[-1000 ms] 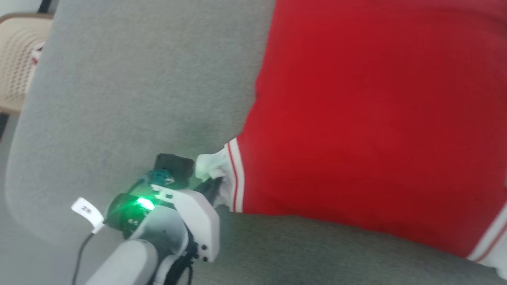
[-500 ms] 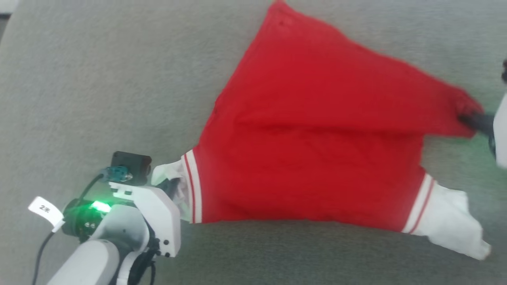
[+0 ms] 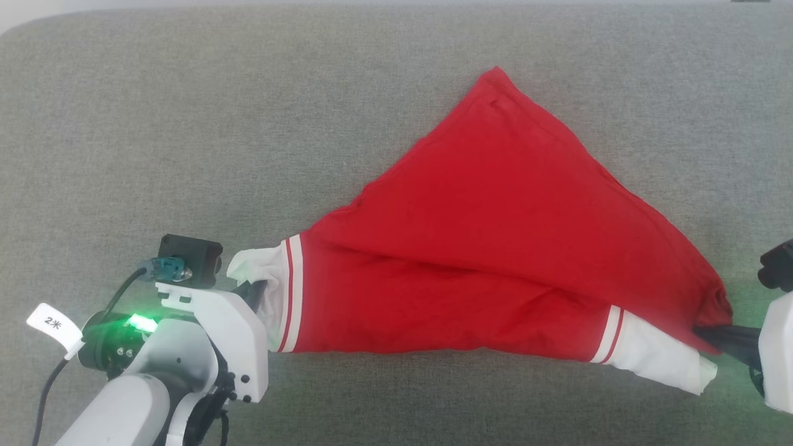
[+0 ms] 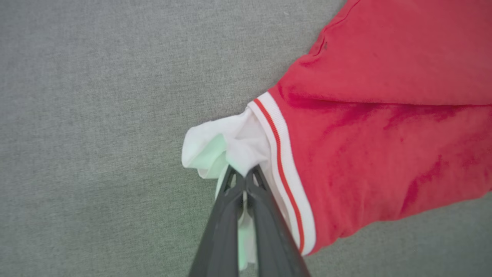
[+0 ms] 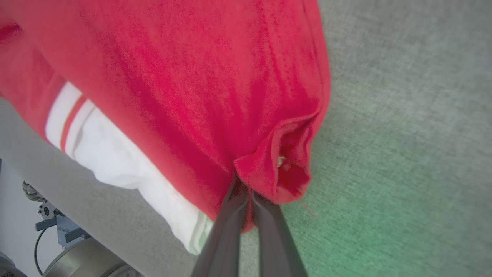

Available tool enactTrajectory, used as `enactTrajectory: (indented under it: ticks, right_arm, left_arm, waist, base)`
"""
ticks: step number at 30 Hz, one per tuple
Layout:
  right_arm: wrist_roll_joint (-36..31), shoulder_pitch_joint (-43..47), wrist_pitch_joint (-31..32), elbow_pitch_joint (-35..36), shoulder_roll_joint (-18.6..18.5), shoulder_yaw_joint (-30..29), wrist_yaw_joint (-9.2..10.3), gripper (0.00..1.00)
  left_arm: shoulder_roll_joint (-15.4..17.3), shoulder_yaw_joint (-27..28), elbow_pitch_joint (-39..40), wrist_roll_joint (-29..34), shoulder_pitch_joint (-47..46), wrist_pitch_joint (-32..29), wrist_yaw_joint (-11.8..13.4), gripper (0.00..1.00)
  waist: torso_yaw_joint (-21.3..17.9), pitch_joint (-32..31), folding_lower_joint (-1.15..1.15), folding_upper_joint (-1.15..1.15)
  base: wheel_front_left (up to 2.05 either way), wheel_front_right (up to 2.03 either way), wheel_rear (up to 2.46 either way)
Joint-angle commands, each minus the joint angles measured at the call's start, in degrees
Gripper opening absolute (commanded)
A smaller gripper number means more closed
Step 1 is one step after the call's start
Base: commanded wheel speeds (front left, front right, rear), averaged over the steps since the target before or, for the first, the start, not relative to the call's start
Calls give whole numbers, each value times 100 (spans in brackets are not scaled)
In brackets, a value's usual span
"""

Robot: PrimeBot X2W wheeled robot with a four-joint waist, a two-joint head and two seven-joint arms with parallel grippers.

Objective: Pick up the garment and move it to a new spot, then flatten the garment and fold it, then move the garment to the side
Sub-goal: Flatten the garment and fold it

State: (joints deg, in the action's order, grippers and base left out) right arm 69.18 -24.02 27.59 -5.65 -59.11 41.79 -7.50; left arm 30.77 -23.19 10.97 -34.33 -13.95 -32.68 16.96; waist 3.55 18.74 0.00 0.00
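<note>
The head camera is looking steeply down on the grey fabric surface [image 3: 186,124] from above, while the wrist cameras are looking closely along the left gripper [image 4: 242,172] and right gripper [image 5: 246,190], each sharing one end of the garment [image 3: 495,248] with it.

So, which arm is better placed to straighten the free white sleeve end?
Probably the right: the right claw, shut on the garment, is beside that sleeve end; the left claw grips the far sleeve.

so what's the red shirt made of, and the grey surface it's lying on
The garment looks like a soft matte knit, probably cotton or a blend: it drapes, creases and shows stitched seams. The grey surface looks like coarse woven upholstery cloth, matte, with a speckled weave. Exact fibres cannot be told.
</note>
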Motion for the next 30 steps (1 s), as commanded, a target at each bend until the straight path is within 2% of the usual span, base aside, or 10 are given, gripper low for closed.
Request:
enactTrajectory:
  ticks: [1,5,8,9,10,15,16,21,25,30]
  right_arm:
    - [-40,215,-58,-133,114,-26,2,0]
    - [-177,554,-165,-642,627,-68,7,0]
    - [-304,572,-227,-1062,995,-145,31,58]
    - [-338,552,-239,-1146,1082,-171,35,95]
    - [-337,534,-251,-1185,1156,-221,35,100]
    - [-450,377,-291,-807,923,-616,43,100]
    - [-463,369,-324,-499,715,-863,27,100]
    - [-637,262,-378,205,441,-1510,0,100]
    - [-1057,-53,-409,513,585,-1881,1,100]
    - [-1583,-767,-355,365,1097,-1887,1,100]
  left_arm:
    - [32,3,9,-5,55,-2,-21,0]
    - [21,-24,-40,-21,19,20,-59,0]
    - [11,-28,-87,-38,-2,47,-89,0]
    - [5,-38,-96,-42,-6,56,-102,0]
    - [-3,-52,-110,-50,-8,56,-111,0]
    - [-2,-88,-138,-71,12,69,-143,0]
    - [-6,-114,-146,-79,16,73,-156,0]
    - [-32,-156,-147,-90,76,118,-190,0]
    - [-100,-234,-147,-86,38,139,-225,0]
    - [-234,-391,-165,-39,-162,170,-317,0]
  waist:
    - [0,0,0,0]
    - [-3,-1,0,0]
    - [3,-18,0,0]
    - [7,-25,0,0]
    - [13,-38,0,0]
    - [59,-110,0,0]
    - [110,-151,0,0]
    - [241,-225,0,0]
    - [404,-208,0,0]
    - [712,-70,0,0]
  base:
    - [0,0,0]
    - [0,0,0]
    - [0,0,0]
    - [0,0,0]
    - [0,0,0]
    - [0,0,0]
    - [0,0,0]
    - [0,0,0]
    - [0,0,0]
    - [0,0,0]
